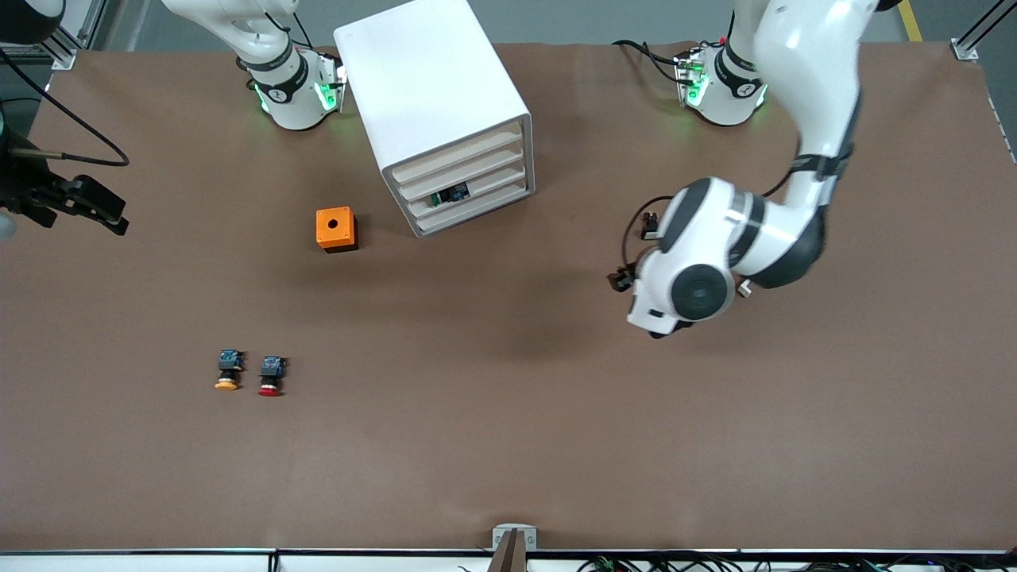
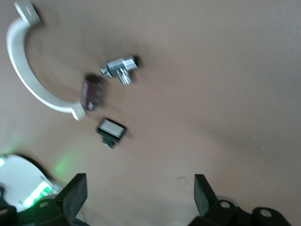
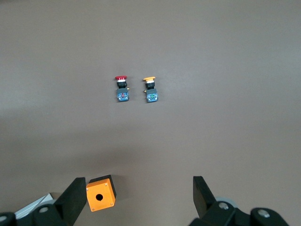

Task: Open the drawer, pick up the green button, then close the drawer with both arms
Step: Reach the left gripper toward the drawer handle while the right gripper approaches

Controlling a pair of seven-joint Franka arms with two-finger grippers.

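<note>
The white cabinet (image 1: 433, 95) stands at the robots' end of the table, and its stacked drawers (image 1: 465, 181) are all pushed in. Through the front of the third drawer down (image 1: 477, 193) shows the button (image 1: 450, 195), a small dark and blue piece with a trace of green. My left gripper (image 2: 140, 193) is open and holds nothing; it hangs over the table toward the left arm's end, under the wrist (image 1: 691, 278). My right gripper (image 3: 138, 195) is open and holds nothing, up in the air at the right arm's end (image 1: 87, 208).
An orange box (image 1: 336, 229) (image 3: 100, 193) with a round hole sits beside the cabinet. A yellow-capped button (image 1: 228, 372) (image 3: 150, 89) and a red-capped one (image 1: 271, 376) (image 3: 122, 89) lie nearer the front camera. The left wrist view shows a metal fitting (image 2: 120, 68), a dark red part (image 2: 92, 92) and a white curved piece (image 2: 28, 75).
</note>
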